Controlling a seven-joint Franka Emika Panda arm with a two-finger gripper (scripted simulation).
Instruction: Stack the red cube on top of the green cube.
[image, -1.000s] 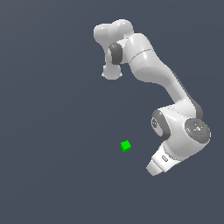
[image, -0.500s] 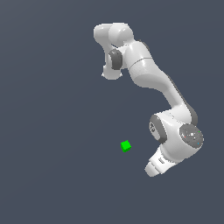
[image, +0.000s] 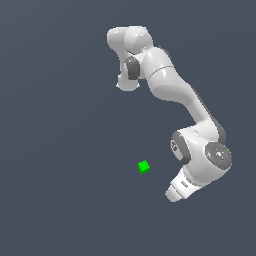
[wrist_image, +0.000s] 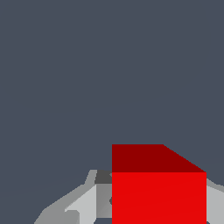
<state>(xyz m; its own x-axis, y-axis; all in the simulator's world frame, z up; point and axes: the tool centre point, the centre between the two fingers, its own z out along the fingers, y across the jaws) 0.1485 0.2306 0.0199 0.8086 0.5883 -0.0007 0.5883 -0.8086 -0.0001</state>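
Gripper (wrist_image: 159, 205) appeared to hold the red cube (wrist_image: 159, 197), which filled the lower right of the wrist view between grey fingers (wrist_image: 83, 203). Green cube (image: 144, 167) lay just beside the arm's end, at its ten o'clock. Gripping seemed underway; next, lifting red.

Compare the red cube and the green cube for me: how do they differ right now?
The red cube sits right at the fingers in the wrist view; the green cube lies alone on the floor, clear of the arm. The exterior view shows only the green cube, the wrist view only the red. Both are plain cubes.
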